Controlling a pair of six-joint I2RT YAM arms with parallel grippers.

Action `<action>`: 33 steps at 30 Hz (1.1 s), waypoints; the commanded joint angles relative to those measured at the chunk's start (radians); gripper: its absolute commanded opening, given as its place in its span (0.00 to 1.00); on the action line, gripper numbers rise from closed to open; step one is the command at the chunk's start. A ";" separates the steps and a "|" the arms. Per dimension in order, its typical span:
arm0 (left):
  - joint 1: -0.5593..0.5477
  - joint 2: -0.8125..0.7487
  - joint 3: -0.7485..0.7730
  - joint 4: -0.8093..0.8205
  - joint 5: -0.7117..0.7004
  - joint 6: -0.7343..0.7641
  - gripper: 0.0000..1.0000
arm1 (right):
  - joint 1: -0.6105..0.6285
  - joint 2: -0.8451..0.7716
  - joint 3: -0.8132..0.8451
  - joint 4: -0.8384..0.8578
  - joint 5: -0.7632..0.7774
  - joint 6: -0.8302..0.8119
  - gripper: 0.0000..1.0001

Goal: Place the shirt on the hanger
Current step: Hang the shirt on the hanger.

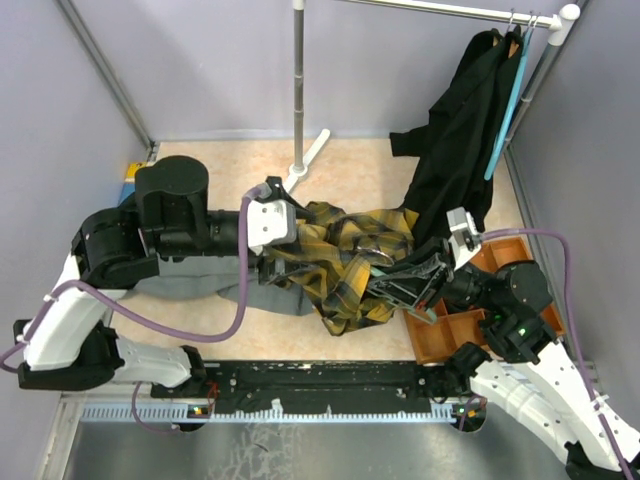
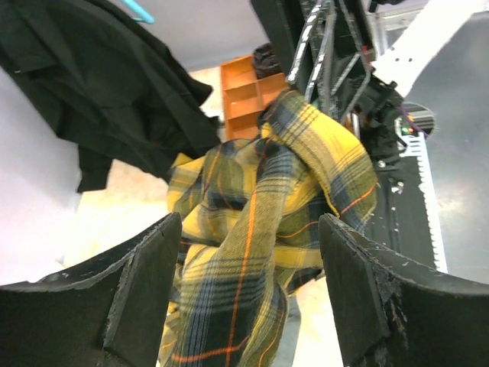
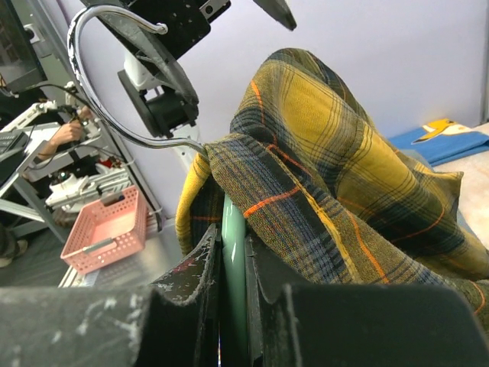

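The yellow plaid shirt [image 1: 340,265] hangs bunched above the middle of the table, between the two arms. My left gripper [image 2: 248,290] is open, and a hanging fold of the shirt [image 2: 252,229] sits between its fingers [image 2: 145,283] without being pinched. From above, the left gripper [image 1: 290,250] is at the shirt's left edge. My right gripper [image 3: 233,260] is shut on the pale green hanger [image 3: 233,229]. Its metal hook [image 3: 114,76] curves up to the left. The shirt [image 3: 328,153] is draped over the hanger and hides part of it. The right gripper [image 1: 410,278] is at the shirt's right edge.
A black garment [image 1: 460,130] hangs on a teal hanger [image 1: 505,110] from the rail at the back right. The rail's pole [image 1: 298,90] stands at the back centre. An orange compartment tray [image 1: 470,325] sits by the right arm. Grey cloth [image 1: 230,290] lies under the left arm.
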 commanded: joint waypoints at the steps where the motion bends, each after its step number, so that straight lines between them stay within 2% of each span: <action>1: -0.027 0.037 -0.012 -0.058 0.097 0.002 0.75 | -0.007 -0.006 0.017 0.049 -0.042 -0.012 0.00; 13: -0.061 0.092 -0.046 -0.092 0.106 -0.012 0.54 | -0.007 0.012 0.053 -0.005 -0.094 -0.060 0.00; 17: -0.071 0.107 -0.047 -0.095 0.101 -0.009 0.52 | -0.007 0.016 0.058 -0.012 -0.095 -0.066 0.00; 22: -0.081 0.119 -0.059 -0.105 0.100 -0.004 0.43 | -0.007 0.020 0.066 -0.014 -0.096 -0.070 0.00; 29: -0.085 0.117 -0.089 -0.113 0.073 0.002 0.38 | -0.007 0.023 0.082 -0.027 -0.102 -0.077 0.00; 33: -0.087 0.114 -0.109 -0.117 0.056 0.005 0.41 | -0.007 0.022 0.093 -0.040 -0.109 -0.086 0.00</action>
